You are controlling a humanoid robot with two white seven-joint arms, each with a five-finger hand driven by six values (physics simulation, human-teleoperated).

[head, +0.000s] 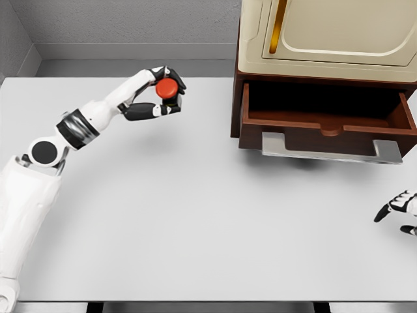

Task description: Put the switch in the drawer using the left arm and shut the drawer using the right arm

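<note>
The switch [167, 89] is a red round button on a dark base, held above the white table at upper centre-left. My left hand [163, 94] is shut on it, fingers wrapped around its sides. The dark wooden drawer [329, 124] stands pulled out at the right, with a grey handle [331, 150] along its front; its inside looks empty. The switch is well to the left of the drawer. My right hand [399, 210] shows only at the right edge, low over the table, its fingers relaxed and holding nothing.
A cream cabinet [326, 36] with a brown frame sits over the drawer at the upper right. The white table [195, 215] spreads across the view, with a grey wall behind it.
</note>
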